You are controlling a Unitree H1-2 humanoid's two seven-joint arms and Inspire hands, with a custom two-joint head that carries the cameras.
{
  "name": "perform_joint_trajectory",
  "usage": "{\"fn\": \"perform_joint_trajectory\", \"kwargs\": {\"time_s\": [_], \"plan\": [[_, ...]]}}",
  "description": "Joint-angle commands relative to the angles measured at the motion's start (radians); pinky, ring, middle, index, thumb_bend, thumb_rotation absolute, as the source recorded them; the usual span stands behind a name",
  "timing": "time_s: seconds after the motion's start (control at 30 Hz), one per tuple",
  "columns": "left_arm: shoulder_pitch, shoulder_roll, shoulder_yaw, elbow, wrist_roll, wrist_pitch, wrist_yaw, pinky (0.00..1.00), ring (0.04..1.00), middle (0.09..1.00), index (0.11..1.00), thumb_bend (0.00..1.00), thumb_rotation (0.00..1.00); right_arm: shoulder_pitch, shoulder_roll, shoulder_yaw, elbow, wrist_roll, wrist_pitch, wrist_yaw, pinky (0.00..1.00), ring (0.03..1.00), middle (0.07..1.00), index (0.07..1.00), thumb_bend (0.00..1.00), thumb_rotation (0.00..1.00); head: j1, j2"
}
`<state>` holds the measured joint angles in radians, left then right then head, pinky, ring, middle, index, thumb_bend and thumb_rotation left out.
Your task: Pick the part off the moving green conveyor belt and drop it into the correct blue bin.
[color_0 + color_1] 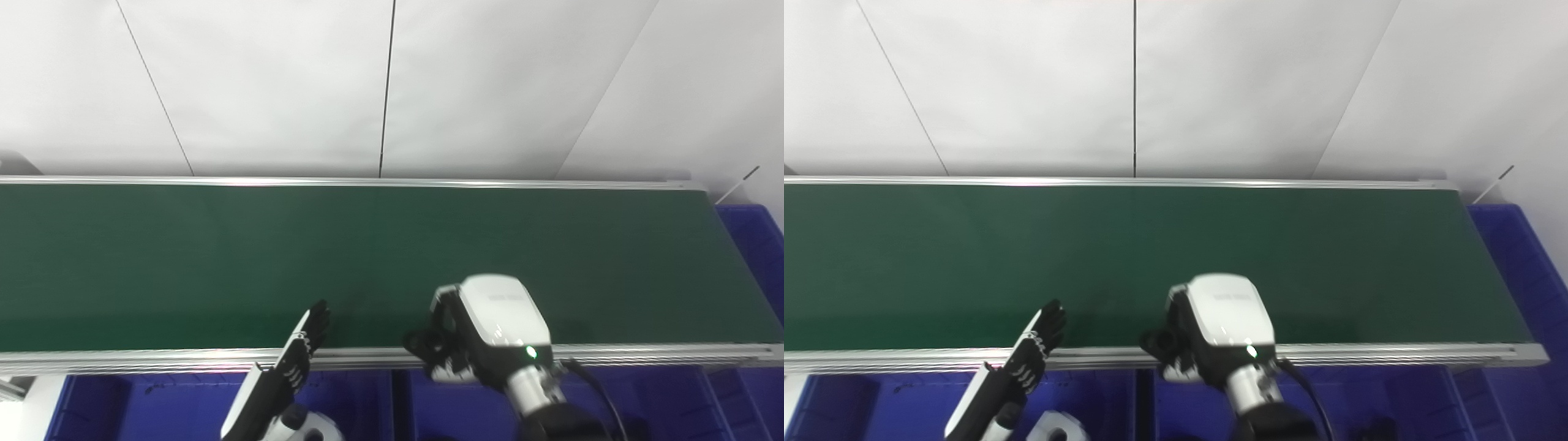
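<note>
Part is nowhere on the green belt (380, 257) that I am seeing; its whole visible run is lying bare. I am keeping both hands at the near rail, the right one, I judge, already holding a part. My left hand (303, 352) is reaching over the rail with fingers (317, 318) stretched flat, holding nothing. My right hand (471, 337) is hovering over the belt's near edge, fingers curled under; I cannot tell whether they are gripping anything. Blue bins (184, 398) are sitting below the rail and at the right end (753, 239), contents unclear to me.
</note>
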<state>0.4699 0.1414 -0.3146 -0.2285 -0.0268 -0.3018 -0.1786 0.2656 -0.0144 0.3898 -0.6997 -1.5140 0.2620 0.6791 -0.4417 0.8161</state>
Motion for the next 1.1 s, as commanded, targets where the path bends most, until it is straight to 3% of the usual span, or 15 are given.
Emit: {"fn": "perform_joint_trajectory", "kwargs": {"time_s": [0.0,0.2,0.33,0.47,0.67,0.7,0.73,0.77,0.87,0.93,1.07], "plan": [[-0.006,0.011,0.003,-0.042,-0.024,0.002,-0.017,1.0,1.0,1.0,1.0,0.7,0.89,0.029,0.015,-0.009,-0.03,-0.005,-0.052,-0.065,0.1,0.161,0.26,0.49,0.51,0.14,0.001,0.001],[-0.013,0.028,0.027,-0.069,-0.048,0.036,-0.031,1.0,1.0,0.993,0.999,0.71,0.87,0.131,0.015,-0.033,0.004,-0.009,-0.07,-0.103,0.12,0.189,0.298,0.491,0.5,0.14,-0.008,0.027],[-0.016,0.038,0.043,-0.091,-0.064,0.054,-0.041,1.0,1.0,0.989,1.0,0.7,0.86,0.172,0.031,-0.029,0.035,-0.033,-0.072,-0.137,0.12,0.19,0.293,0.491,0.5,0.14,-0.03,0.018],[-0.026,0.048,0.053,-0.079,-0.086,0.042,-0.062,1.0,1.0,0.998,1.0,0.68,0.86,0.19,0.059,-0.027,0.078,-0.066,-0.058,-0.142,0.11,0.178,0.279,0.492,0.5,0.14,-0.048,0.01],[-0.042,0.055,0.064,-0.092,-0.091,0.079,-0.073,1.0,1.0,0.995,1.0,0.69,0.85,0.186,0.086,-0.043,0.12,-0.109,-0.051,-0.126,0.13,0.205,0.303,0.491,0.51,0.14,-0.073,0.023],[-0.044,0.056,0.065,-0.092,-0.093,0.078,-0.076,1.0,1.0,0.995,1.0,0.68,0.85,0.188,0.086,-0.042,0.12,-0.117,-0.053,-0.142,0.15,0.226,0.327,0.493,0.51,0.14,-0.074,0.022],[-0.044,0.056,0.066,-0.091,-0.095,0.075,-0.079,1.0,1.0,0.998,1.0,0.68,0.85,0.19,0.085,-0.04,0.119,-0.136,-0.057,-0.153,0.24,0.313,0.416,0.495,0.51,0.15,-0.073,0.022],[-0.044,0.056,0.066,-0.091,-0.098,0.075,-0.081,1.0,1.0,0.999,1.0,0.68,0.85,0.19,0.085,-0.038,0.117,-0.168,-0.062,-0.15,0.34,0.413,0.52,0.625,0.69,0.29,-0.072,0.027],[-0.043,0.057,0.067,-0.096,-0.103,0.083,-0.083,1.0,1.0,0.998,1.0,0.68,0.85,0.194,0.087,-0.032,0.108,-0.244,-0.078,-0.119,0.6,0.64,0.727,0.783,0.92,0.58,-0.07,0.026],[-0.042,0.058,0.07,-0.105,-0.1,0.094,-0.081,1.0,1.0,0.998,1.0,0.67,0.84,0.195,0.084,-0.027,0.104,-0.277,-0.091,-0.103,0.72,0.743,0.811,0.817,0.99,0.69,-0.074,0.031],[-0.047,0.057,0.078,-0.098,-0.097,0.076,-0.085,1.0,1.0,0.998,1.0,0.66,0.84,0.196,0.094,-0.022,0.098,-0.318,-0.117,-0.064,0.83,0.814,0.858,0.843,1.0,0.79,-0.072,0.024]]}}
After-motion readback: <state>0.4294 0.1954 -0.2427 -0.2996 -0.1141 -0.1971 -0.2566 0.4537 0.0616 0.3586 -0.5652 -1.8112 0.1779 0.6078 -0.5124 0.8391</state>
